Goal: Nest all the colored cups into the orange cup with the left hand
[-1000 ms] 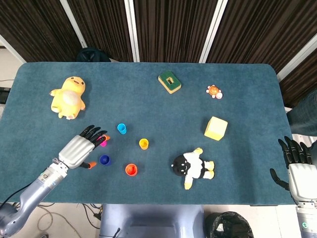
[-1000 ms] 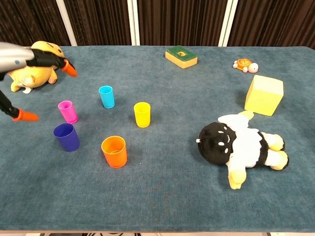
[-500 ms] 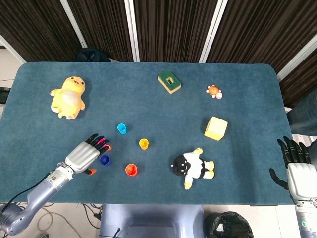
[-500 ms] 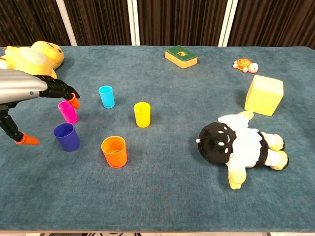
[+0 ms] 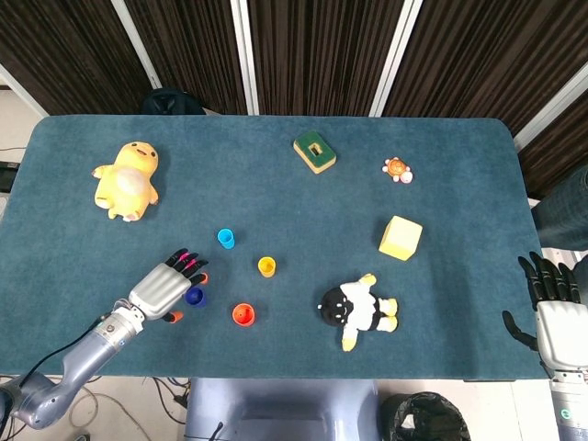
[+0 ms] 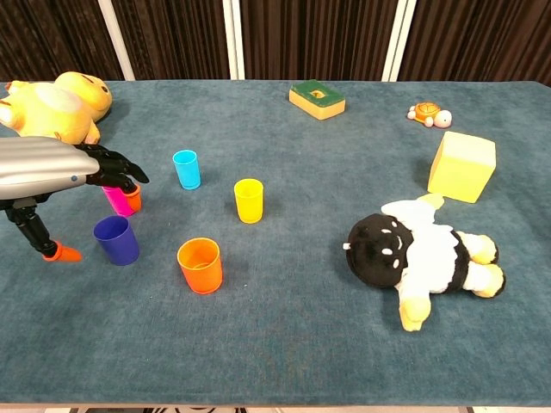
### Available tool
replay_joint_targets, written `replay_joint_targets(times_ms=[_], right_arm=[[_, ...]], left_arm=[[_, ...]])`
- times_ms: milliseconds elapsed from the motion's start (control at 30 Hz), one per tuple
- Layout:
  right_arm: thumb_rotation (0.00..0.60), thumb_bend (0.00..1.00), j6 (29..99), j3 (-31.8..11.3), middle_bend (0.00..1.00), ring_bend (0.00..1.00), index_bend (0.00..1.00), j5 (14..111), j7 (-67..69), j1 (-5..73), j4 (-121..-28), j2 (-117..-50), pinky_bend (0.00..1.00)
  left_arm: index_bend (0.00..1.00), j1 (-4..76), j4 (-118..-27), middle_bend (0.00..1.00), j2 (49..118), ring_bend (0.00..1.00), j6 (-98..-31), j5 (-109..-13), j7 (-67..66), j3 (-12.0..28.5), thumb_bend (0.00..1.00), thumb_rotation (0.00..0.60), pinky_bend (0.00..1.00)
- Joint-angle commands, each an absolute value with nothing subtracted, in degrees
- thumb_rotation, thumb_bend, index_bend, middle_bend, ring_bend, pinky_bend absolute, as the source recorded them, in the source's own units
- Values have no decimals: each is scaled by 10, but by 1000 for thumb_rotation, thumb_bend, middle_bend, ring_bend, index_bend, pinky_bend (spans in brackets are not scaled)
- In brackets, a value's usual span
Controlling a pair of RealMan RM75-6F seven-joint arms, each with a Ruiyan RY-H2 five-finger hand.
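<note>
- Where the head view looks straight down, left hand (image 5: 167,287) covers most of pink cup (image 5: 187,260) and part of blue cup (image 5: 194,296); only slivers of the pink cup show past the fingers.
- Chest view shows what that hides: fingers (image 6: 120,169) spread wide, reaching over the pink cup (image 6: 119,200), thumb down on the far side of the blue cup (image 6: 116,240) from the orange cup. Holding nothing; contact w/ pink cup can't be told.
- Orange cup (image 5: 243,314) upright and empty in chest view (image 6: 200,265): blue cup just left of it, pink cup left and further back.
- Yellow cup (image 6: 249,200) behind the orange cup, slightly right; cyan cup (image 6: 186,169) further back, slightly left. All apart.
- Right hand (image 5: 554,308) shows in head view only, at the table's right edge, far right of the orange cup, fingers apart, holding nothing.
- Penguin plush (image 6: 422,254) right of the orange cup; yellow block (image 6: 463,166) beyond it.
</note>
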State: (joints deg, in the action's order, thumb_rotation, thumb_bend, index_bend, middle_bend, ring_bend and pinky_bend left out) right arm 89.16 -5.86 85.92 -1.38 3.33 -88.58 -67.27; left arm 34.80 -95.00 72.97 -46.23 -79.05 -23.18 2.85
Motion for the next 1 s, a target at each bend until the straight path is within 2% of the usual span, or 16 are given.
replay_joint_targets(times_ms=[33, 600, 800, 1000], right_arm=[[600, 373, 892, -59, 46, 69, 72, 859, -14, 33, -886, -673, 36], [600, 374, 889, -59, 46, 69, 72, 857, -12, 34, -885, -673, 36], [600, 373, 890, -59, 45, 69, 72, 858, -11, 34, -885, -673, 36], [600, 374, 891, -59, 46, 68, 72, 858, -10, 33, -886, -672, 36]], left_arm=[[352, 351, -947, 90, 735, 0, -463, -788, -239, 27, 209, 600, 7], [448, 362, -936, 112, 750, 0, -470, -771, -265, 19, 274, 600, 7], [460, 363, -933, 121, 751, 2, -477, -769, -262, 18, 317, 600, 8], [461, 360, -957, 134, 736, 2, -500, -783, -248, 23, 320, 600, 8]])
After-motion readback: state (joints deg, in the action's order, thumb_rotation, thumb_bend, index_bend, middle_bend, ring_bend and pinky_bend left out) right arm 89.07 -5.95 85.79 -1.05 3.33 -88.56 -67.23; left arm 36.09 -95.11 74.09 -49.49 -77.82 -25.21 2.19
